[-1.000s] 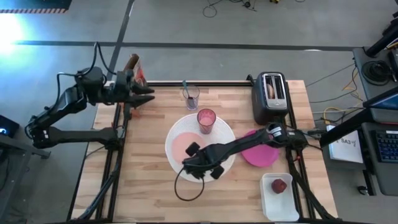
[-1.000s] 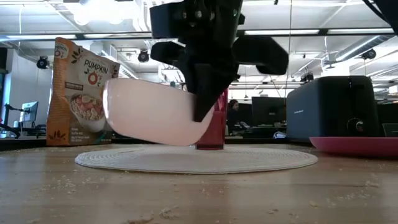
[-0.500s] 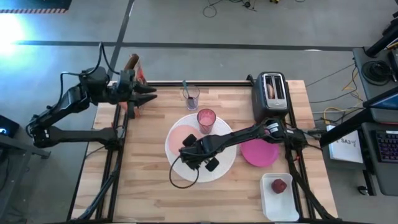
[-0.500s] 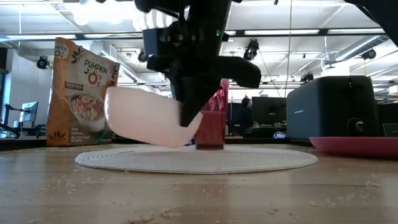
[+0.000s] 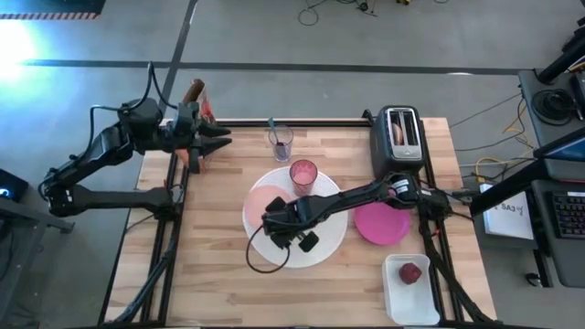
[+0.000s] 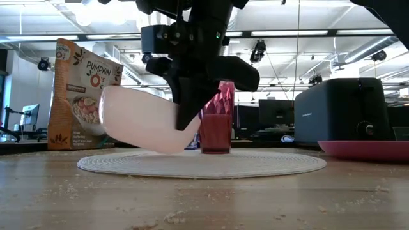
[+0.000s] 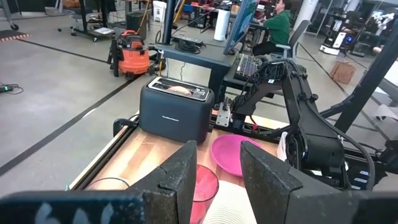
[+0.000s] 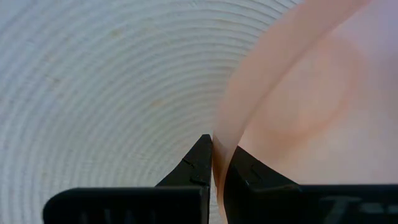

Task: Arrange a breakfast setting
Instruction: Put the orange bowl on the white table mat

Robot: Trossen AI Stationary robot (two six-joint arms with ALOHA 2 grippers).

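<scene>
My right gripper (image 5: 279, 214) reaches over the round white placemat (image 5: 320, 247) and is shut on the peach bowl (image 5: 265, 201). In the low view the bowl (image 6: 140, 120) hangs tilted just above the placemat (image 6: 255, 163). The pink cup (image 5: 303, 174) stands on the placemat's far part. The magenta plate (image 5: 384, 227) lies to the right of the placemat. A bagel (image 5: 399, 131) sticks up from the black toaster (image 5: 399, 151). The red fruit (image 5: 410, 272) lies in a white tray. The teal-handled spoon (image 5: 272, 126) stands in a clear glass. My left gripper (image 5: 222, 139) is open and empty at the far left. My right gripper pinches the bowl's rim (image 8: 219, 149) on the side toward the table's right, one finger inside the bowl and one outside. The fingers (image 6: 186, 115) come from above, pointing down. The bowl hangs tilted; whether its lowered side (image 6: 165, 151) touches the placemat, I cannot tell.
A cereal bag (image 5: 199, 99) stands at the far left corner beside my left gripper. The white tray (image 5: 395, 297) sits at the near right corner. Bare wood shows at the near left (image 5: 210, 265). People and desks show in the room beyond the table.
My right gripper has carried the bowl toward the table's far edge and a little to the left over the placemat. The bowl has tipped further, its right side sinking toward the mat.
</scene>
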